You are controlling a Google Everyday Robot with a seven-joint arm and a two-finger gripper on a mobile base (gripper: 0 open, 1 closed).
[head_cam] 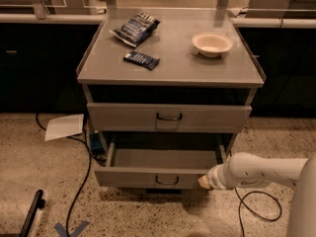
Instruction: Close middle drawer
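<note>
Middle drawer (148, 176): pulled out below the counter (197, 69); end effector (207, 178) at its right front corner, open or closed we cannot tell; we advise pushing squarely, nearer centre, against jamming.

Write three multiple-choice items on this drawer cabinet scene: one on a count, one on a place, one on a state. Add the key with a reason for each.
1. How many things lie on the cabinet top?
A) one
B) three
C) five

2. Where is the gripper?
A) above the cabinet top
B) at the right front corner of the middle drawer
C) behind the cabinet

3. The middle drawer is:
A) pulled out
B) shut flush
C) taken off

Key:
1 B: a chip bag, a snack bar and a white bowl lie there.
2 B: it sits low, beside that corner.
3 A: the drawer's inside floor shows.
</note>
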